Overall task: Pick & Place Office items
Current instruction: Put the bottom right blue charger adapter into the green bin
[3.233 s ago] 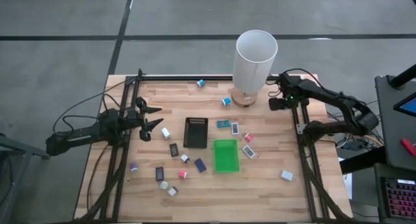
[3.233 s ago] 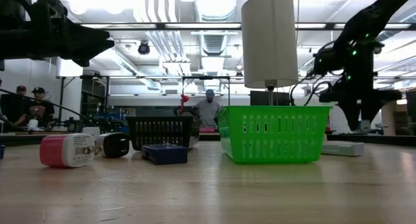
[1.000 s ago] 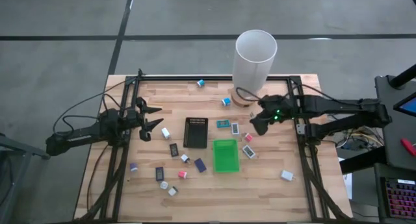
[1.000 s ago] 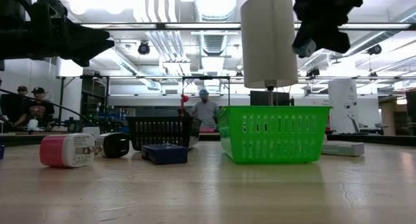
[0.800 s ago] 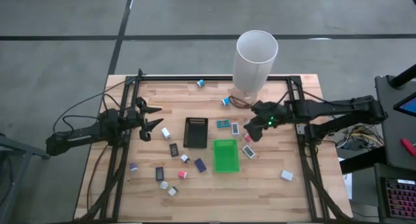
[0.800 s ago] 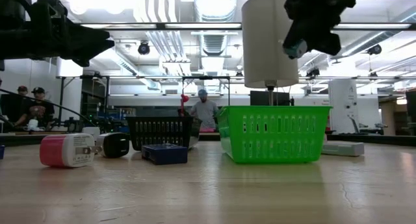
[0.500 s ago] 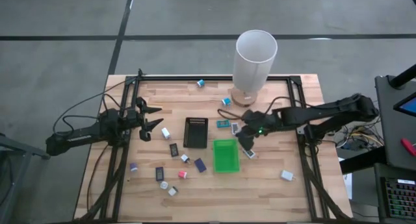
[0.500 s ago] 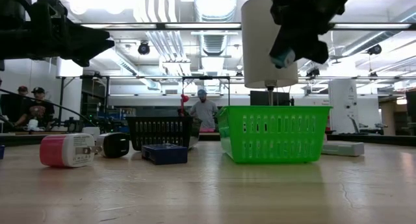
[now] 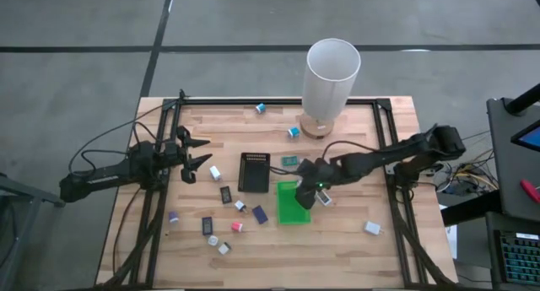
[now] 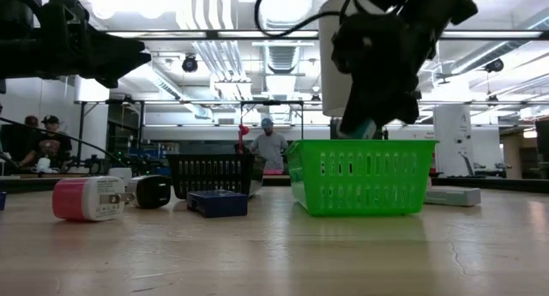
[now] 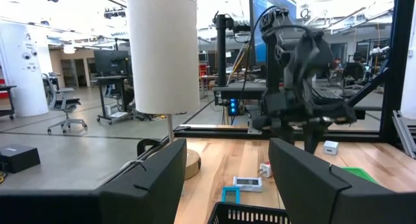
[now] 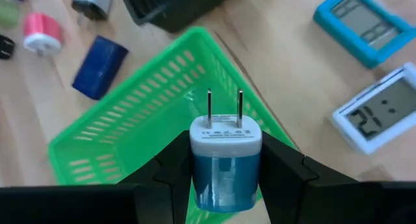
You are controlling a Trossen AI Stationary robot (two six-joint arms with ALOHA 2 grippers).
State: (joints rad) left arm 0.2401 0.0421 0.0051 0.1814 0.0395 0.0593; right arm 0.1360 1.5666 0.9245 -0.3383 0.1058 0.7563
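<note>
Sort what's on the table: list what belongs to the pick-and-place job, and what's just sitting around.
Job:
- blue charger, held by right gripper over the green tray
- pink charger
- dark blue block
- white clock
- teal clock
- black tray

Lying about:
- white lamp

charger (image 12: 225, 160): white top, blue body
basket (image 12: 123, 120): bright green, slotted
tray (image 9: 253, 171): black, ribbed
lamp shade (image 9: 332, 73): white
table (image 9: 354, 240): pale wood planks
clock (image 12: 363, 21): blue frame, grey screen
</note>
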